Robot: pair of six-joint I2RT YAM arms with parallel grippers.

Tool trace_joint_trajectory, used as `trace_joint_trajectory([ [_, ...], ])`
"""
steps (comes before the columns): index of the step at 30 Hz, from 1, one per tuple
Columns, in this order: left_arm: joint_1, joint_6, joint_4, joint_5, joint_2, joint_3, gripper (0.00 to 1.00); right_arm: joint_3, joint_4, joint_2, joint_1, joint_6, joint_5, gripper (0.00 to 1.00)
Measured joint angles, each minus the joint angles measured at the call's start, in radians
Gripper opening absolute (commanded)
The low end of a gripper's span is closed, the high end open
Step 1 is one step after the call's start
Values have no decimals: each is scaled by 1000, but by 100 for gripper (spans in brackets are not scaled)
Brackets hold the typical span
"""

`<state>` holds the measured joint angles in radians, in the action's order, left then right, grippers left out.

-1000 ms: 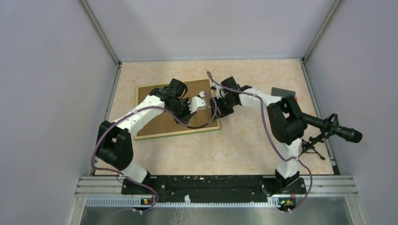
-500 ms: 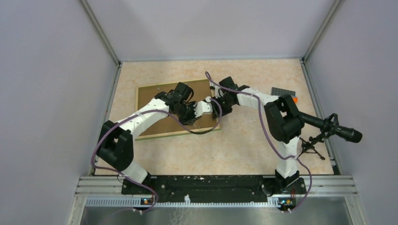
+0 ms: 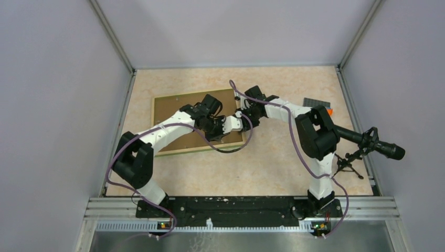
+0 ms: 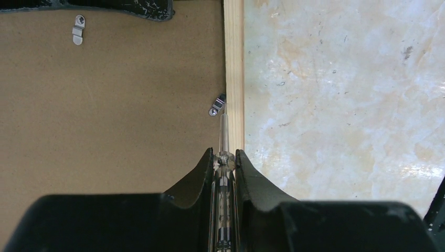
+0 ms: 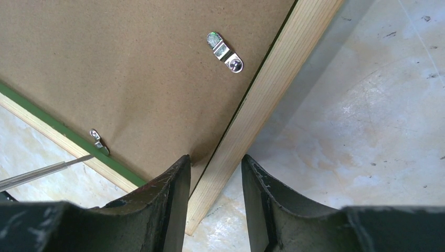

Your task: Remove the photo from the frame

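Observation:
The frame [image 3: 173,113] lies face down on the table with its brown back up. The photo is hidden beneath it. My left gripper [image 3: 233,122] is shut on a clear-handled screwdriver [image 4: 224,131]. The screwdriver's shaft points at a metal clip [image 4: 216,106] by the frame's near rail. My right gripper [image 3: 245,116] stands over the frame's near right corner. In the right wrist view the right gripper [image 5: 215,163] has its jaws apart on either side of the wooden rail [image 5: 273,89], with gaps showing. The screwdriver tip [image 5: 47,170] nears that clip [image 5: 98,140].
More clips sit on the back board [image 4: 78,29] [image 5: 225,52]. A dark flat object [image 3: 316,102] and an orange piece [image 3: 330,111] lie at the back right. A black device on a small tripod [image 3: 367,140] stands at the right edge. Walls enclose the table.
My left gripper has moved a little to the right with the screwdriver, closer to my right gripper. The right gripper has barely shifted.

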<state>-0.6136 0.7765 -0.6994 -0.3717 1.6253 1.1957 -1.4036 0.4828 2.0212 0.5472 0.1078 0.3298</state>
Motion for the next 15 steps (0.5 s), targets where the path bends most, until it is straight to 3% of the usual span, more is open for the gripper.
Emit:
trace_joint_trajectory([
  [15, -5, 35, 16, 21, 11, -12, 0, -5, 3, 4, 0, 0, 1, 40],
])
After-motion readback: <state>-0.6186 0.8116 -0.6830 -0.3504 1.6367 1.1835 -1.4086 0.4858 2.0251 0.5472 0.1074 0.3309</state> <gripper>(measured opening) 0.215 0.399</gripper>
